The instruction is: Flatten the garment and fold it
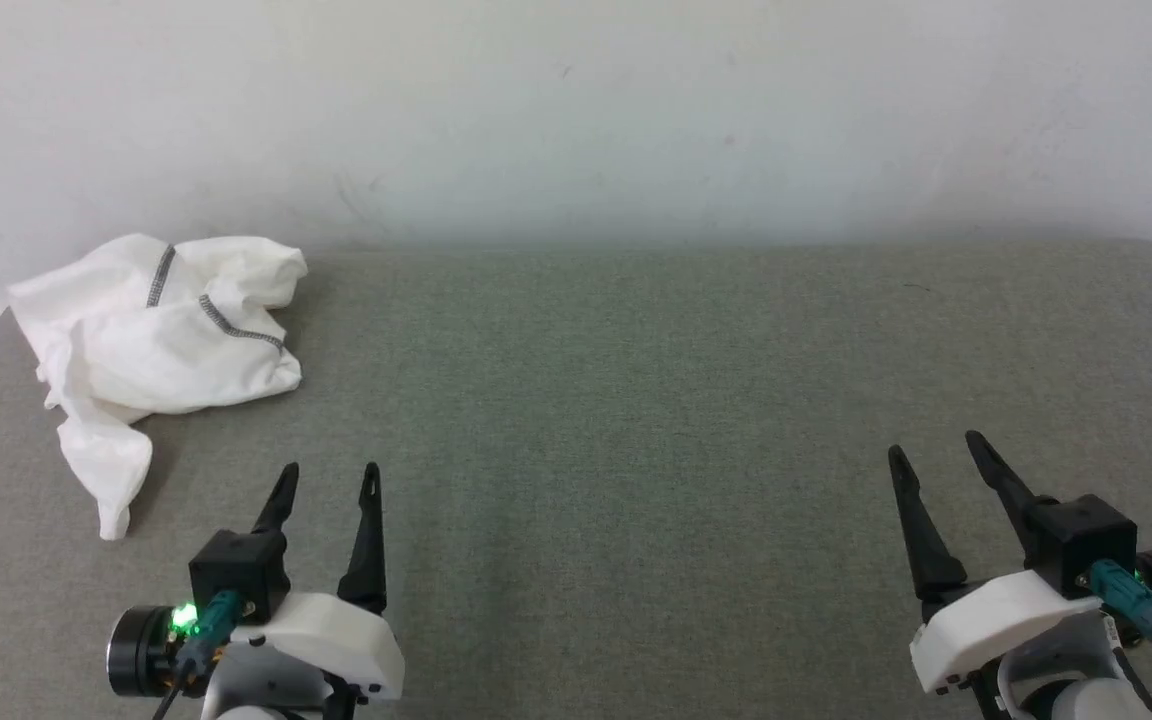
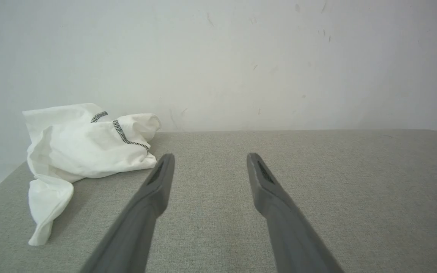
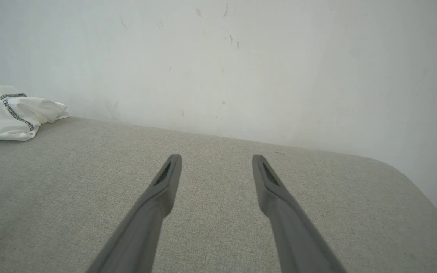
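The garment (image 1: 161,340) is a crumpled white heap with dark grey zigzag seams at the far left corner of the grey padded table (image 1: 636,400); one end trails toward me. In the left wrist view the garment (image 2: 85,148) sits left of the fingers; the right wrist view catches the garment (image 3: 10,113) at its left edge. My left gripper (image 1: 329,475) stands open at the lower left, empty, a short way nearer and to the right of the heap. My right gripper (image 1: 936,447) is open and empty at the lower right, far from the cloth. Open left gripper (image 2: 209,157); open right gripper (image 3: 216,158).
A pale wall (image 1: 576,110) rises straight behind the table's far edge. The table's left edge runs close by the heap, and its far right corner (image 3: 393,167) is rounded. Bare grey surface stretches between the two grippers.
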Available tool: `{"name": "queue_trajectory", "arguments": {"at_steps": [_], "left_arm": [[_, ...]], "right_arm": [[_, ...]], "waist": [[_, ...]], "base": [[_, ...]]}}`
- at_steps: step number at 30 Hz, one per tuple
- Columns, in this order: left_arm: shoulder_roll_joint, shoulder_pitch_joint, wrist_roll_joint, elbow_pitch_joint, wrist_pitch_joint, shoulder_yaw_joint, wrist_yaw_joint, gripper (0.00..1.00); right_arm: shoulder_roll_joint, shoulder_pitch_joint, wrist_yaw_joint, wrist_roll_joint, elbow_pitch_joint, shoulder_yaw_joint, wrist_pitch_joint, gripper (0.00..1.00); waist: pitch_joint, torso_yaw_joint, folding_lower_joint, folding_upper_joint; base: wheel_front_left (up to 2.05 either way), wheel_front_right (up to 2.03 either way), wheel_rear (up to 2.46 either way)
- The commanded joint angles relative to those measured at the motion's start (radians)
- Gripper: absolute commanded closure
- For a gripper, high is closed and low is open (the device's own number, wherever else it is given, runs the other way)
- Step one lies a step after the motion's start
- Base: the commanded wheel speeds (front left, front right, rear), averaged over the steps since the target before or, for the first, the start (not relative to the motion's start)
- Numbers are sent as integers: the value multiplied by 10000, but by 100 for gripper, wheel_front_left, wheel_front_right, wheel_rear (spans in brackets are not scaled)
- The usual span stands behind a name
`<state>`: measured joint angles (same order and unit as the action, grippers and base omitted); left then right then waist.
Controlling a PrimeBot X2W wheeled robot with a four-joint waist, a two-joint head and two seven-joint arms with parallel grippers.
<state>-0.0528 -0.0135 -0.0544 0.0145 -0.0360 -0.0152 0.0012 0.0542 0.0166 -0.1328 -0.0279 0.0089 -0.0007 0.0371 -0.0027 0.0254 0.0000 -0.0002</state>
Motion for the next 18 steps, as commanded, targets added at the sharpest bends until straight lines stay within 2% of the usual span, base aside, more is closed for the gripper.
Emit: {"name": "queue_trajectory", "arguments": {"at_steps": [1, 18], "left_arm": [[5, 39, -111, 13, -99, -26, -38, 0], [8, 43, -520, 17, -455, 122, -107, 0]], "right_arm": [[-7, 51, 4, -72, 22, -6, 92, 0], [-12, 104, 6, -91, -58, 144, 367, 0]], "waist": [[-18, 83, 0, 0], [-34, 1104, 0, 1]], "base": [[0, 0, 0], [0, 0, 0]]}}
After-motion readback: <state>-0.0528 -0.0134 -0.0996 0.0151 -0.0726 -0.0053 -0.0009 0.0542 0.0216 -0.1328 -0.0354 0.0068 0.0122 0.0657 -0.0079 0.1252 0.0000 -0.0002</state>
